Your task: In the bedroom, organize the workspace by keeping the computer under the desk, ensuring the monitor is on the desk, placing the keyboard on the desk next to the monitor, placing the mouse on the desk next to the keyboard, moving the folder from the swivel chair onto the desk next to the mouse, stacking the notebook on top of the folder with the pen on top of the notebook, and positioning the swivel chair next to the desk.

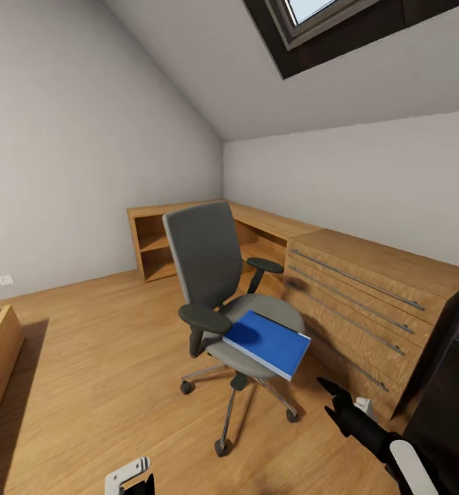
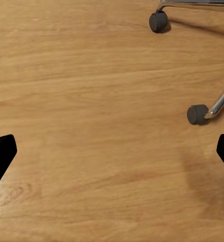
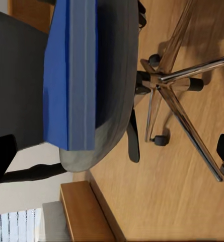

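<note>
The blue folder (image 1: 267, 342) lies on the seat of the swivel chair (image 1: 216, 275), and the right hand (image 1: 341, 407), its fingers spread and empty, must, I think, reach the folder's edge to lift it.

The swivel chair (image 1: 222, 302) stands on the floor (image 1: 99, 357) mid-room, the folder (image 1: 267, 342) lying on its seat and overhanging the front edge. Just right of the chair sits a drawer unit (image 1: 367, 309); behind it — along the far wall — runs a low shelf unit (image 1: 157, 240).
</note>
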